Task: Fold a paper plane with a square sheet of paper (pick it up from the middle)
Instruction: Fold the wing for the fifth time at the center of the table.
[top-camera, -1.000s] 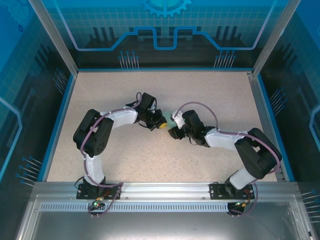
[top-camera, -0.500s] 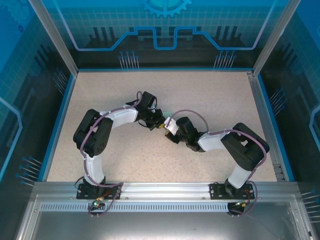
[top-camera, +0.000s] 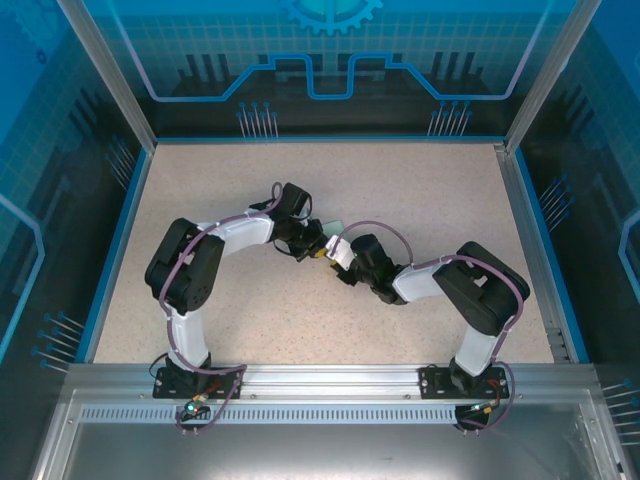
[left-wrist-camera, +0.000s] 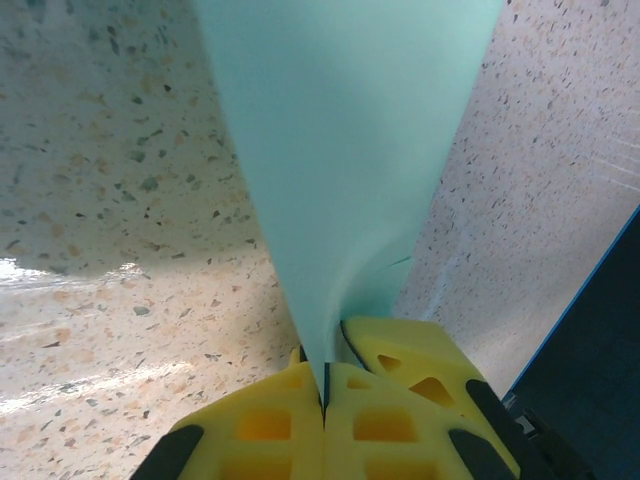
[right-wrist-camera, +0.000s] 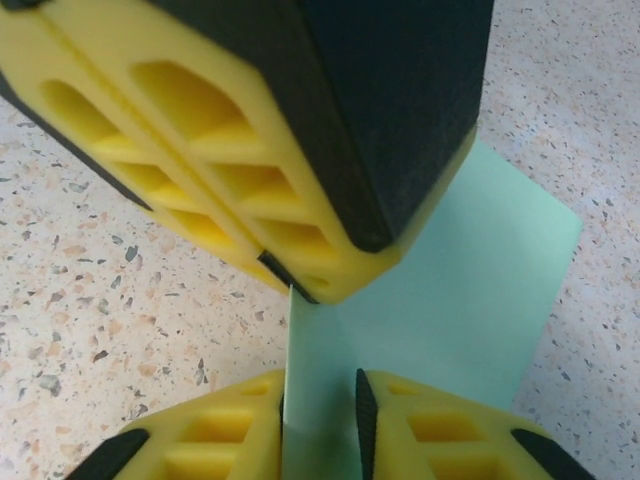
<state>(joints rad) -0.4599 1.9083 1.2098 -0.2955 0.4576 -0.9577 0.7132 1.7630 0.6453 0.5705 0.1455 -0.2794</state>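
The square sheet of paper (left-wrist-camera: 340, 150) is pale mint green and bent into a narrow fold. It stands up from my left gripper (left-wrist-camera: 325, 385), which is shut on its lower edge. From above, a small green corner of the sheet (top-camera: 337, 227) peeks out above the two wrists at mid-table. My right gripper (right-wrist-camera: 320, 400) faces the left gripper's yellow fingers (right-wrist-camera: 200, 130) tip to tip. Its jaws straddle the folded edge of the paper (right-wrist-camera: 470, 290). The sheet lies against the left-hand pad, and a narrow gap shows on the other side.
The speckled beige tabletop (top-camera: 400, 180) is ringed by a blue rim and transparent blue walls (top-camera: 90, 150). Both arms bend inward and meet near the centre (top-camera: 328, 248), with bare surface all around them.
My right arm has turned and slightly lowered its gripper beside the left one, and its jaws have narrowed round the paper's edge. The left gripper has stayed put, shut on the sheet.
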